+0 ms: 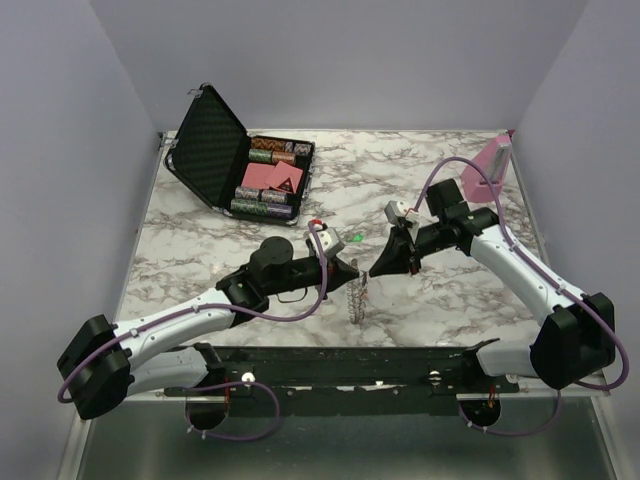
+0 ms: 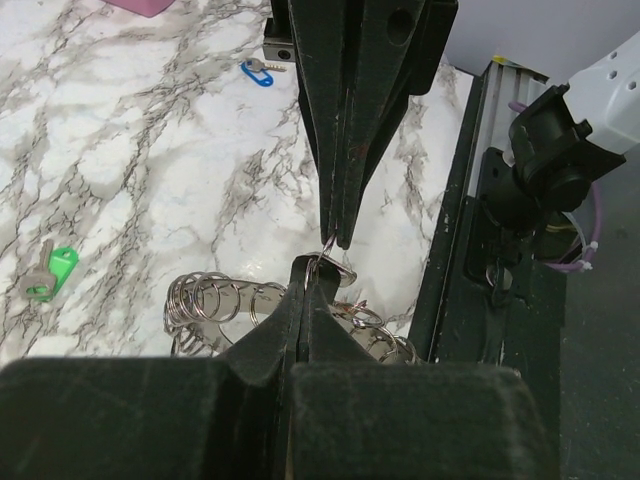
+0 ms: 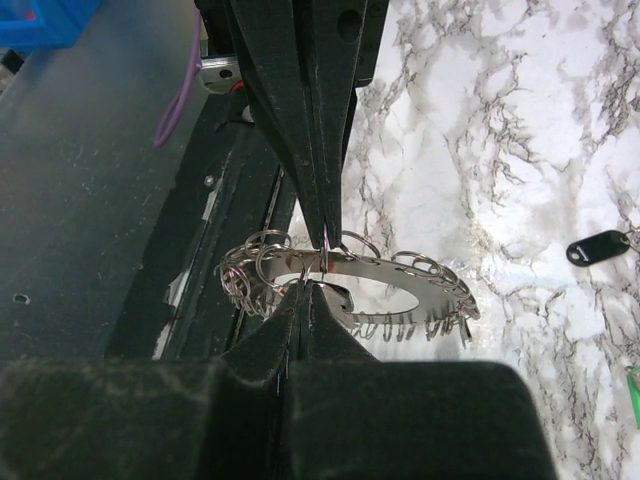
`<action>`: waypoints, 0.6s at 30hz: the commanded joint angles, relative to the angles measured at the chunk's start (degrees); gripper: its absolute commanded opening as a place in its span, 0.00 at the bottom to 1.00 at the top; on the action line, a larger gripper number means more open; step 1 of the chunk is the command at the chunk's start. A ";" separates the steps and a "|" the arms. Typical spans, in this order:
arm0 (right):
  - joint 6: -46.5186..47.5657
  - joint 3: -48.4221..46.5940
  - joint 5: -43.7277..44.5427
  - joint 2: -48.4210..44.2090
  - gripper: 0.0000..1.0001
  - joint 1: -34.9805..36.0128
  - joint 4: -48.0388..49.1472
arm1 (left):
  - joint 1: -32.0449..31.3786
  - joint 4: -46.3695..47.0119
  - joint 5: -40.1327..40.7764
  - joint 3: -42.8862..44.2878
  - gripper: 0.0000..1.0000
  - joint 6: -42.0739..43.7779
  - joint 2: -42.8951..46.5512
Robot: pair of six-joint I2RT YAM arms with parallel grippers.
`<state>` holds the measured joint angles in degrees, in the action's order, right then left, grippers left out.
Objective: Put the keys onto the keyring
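Two closed grips: left end effector [image 2: 306, 268] and right end effector [image 3: 305, 285] pinch the keyring [image 3: 395, 272]; we judge it light, limp, slippery, best held by one loop.

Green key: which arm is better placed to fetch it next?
Probably the left. The green key lies close beside the left gripper. The right gripper also pinches the keyring, so it could hold that alone.

I have both arms reaching in toward the middle of the table, the left gripper [image 1: 358, 272] and right gripper [image 1: 374, 270] meeting tip to tip. Both pairs of jaws are pressed closed, each nipping the keyring [image 1: 357, 298]. My left forearm lies low and nearly flat; my right wrist angles downward.
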<state>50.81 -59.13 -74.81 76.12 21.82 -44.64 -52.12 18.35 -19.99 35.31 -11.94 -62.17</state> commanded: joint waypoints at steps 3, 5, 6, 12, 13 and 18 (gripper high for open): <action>-5.26 1.56 -0.07 0.44 0.00 0.59 3.32 | 0.44 1.78 -2.86 2.40 0.00 -0.10 -0.58; -7.03 1.92 -0.60 0.61 0.00 0.50 4.74 | 0.44 2.04 -2.95 2.13 0.00 0.17 -0.49; -7.91 2.09 -0.87 0.70 0.00 0.59 5.44 | 0.44 2.13 -3.04 1.96 0.00 0.25 -0.41; -12.39 2.88 -1.22 1.05 0.00 0.68 9.04 | 0.44 2.83 -3.83 1.61 0.00 0.87 -0.32; -12.66 2.97 -1.13 1.05 0.00 0.68 9.48 | 0.44 2.92 -4.00 1.69 0.00 0.87 -0.41; -13.54 3.15 -1.04 1.05 0.00 0.68 10.10 | 0.44 2.04 -4.97 2.22 0.00 1.57 -1.02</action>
<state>39.81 -56.82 -74.83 76.51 22.06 -36.91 -51.81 17.96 -21.93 35.35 -11.51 -62.85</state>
